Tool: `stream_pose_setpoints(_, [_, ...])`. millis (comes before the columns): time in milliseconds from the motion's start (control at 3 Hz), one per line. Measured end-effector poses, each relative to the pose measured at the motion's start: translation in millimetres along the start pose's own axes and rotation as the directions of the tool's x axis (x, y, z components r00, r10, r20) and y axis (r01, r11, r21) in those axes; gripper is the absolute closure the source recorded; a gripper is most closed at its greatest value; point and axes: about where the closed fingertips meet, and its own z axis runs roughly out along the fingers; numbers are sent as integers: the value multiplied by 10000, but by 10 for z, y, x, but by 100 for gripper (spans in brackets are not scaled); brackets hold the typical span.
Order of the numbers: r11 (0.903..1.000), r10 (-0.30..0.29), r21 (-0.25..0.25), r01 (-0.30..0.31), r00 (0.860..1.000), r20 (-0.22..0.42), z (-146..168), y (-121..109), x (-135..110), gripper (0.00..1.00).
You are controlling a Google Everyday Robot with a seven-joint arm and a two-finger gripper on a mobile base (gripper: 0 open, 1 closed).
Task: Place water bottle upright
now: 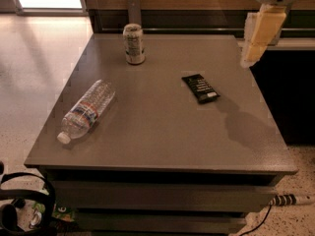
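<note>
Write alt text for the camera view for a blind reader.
A clear water bottle lies on its side at the front left of a grey table. The gripper hangs above the far right corner, away from it; a drink can stands at the back, a dark wrapped bar right of centre.

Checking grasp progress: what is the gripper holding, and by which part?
Nothing: the gripper hangs over the table's far right corner; the water bottle lies apart on its side.
</note>
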Motion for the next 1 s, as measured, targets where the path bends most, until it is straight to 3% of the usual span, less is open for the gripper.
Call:
stream_pose_setpoints(333, [9894,-1370,-335,1416,9840,1142,293,-78,-247,0])
stream_pose_setpoints(667, [9518,-2809,-492,3027,9249,2562,548,-81,-556,0])
stream_pose_setpoints(1000, [9369,-3237,-404,3473,9054,2748,586,-81,-598,0])
